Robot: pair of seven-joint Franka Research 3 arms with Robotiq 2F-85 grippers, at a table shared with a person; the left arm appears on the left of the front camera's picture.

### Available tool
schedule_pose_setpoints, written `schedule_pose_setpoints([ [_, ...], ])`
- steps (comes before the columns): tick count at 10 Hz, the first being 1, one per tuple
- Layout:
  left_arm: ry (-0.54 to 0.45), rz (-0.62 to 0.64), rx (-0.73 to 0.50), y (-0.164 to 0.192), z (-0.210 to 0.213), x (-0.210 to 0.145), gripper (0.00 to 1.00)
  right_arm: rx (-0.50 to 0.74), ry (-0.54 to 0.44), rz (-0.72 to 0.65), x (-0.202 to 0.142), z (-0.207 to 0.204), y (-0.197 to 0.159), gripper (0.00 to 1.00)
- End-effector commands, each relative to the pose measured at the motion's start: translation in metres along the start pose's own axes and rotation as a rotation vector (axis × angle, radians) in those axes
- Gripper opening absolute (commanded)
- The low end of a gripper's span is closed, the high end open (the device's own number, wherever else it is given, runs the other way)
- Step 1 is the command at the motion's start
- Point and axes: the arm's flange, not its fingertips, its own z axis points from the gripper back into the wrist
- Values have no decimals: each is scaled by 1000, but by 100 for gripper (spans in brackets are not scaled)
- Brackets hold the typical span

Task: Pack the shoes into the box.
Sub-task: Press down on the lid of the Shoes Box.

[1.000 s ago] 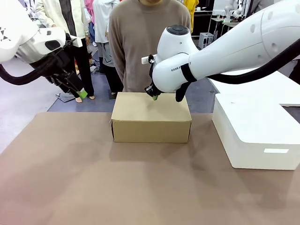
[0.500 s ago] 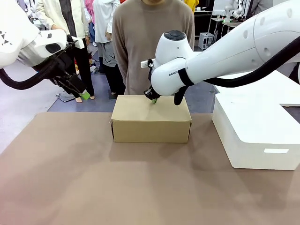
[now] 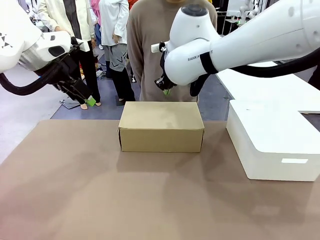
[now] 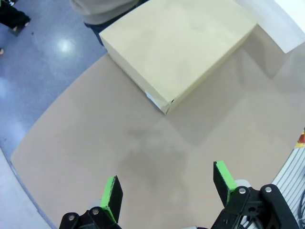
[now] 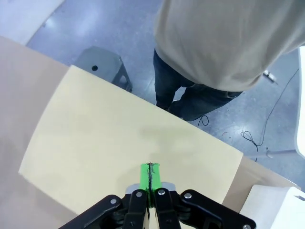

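box (image 3: pixel 161 125) lid closed flat, contents hidden, on table (image 3: pixel 100 200).

Even, bright overhead light fills the room, leaving only soft, faint shadows: one spreads on the table (image 3: pixel 90 200) toward six o'clock of the closed box (image 3: pixel 161 126), and a greyish smudge lies at centre in the left wrist view. A white glare spot marks the blue floor (image 4: pixel 64 46) at ten o'clock there. Both wrist views bow straight edges toward the corners. The front view is sharp across the table, softer among the people behind.
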Motion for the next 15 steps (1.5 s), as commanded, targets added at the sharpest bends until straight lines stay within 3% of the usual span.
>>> schedule_pose_setpoints([
  [1,4,11,8,2,1,1,100,43,20,36,-22,14,-5,0],
  [5,4,11,8,2,1,1,100,132,42,201,-73,85,-16,0],
  [10,4,11,8,2,1,1,100,140,108,229,-149,145,-49,100],
  [15,4,11,8,2,1,1,100,128,96,190,-205,165,-59,100],
])
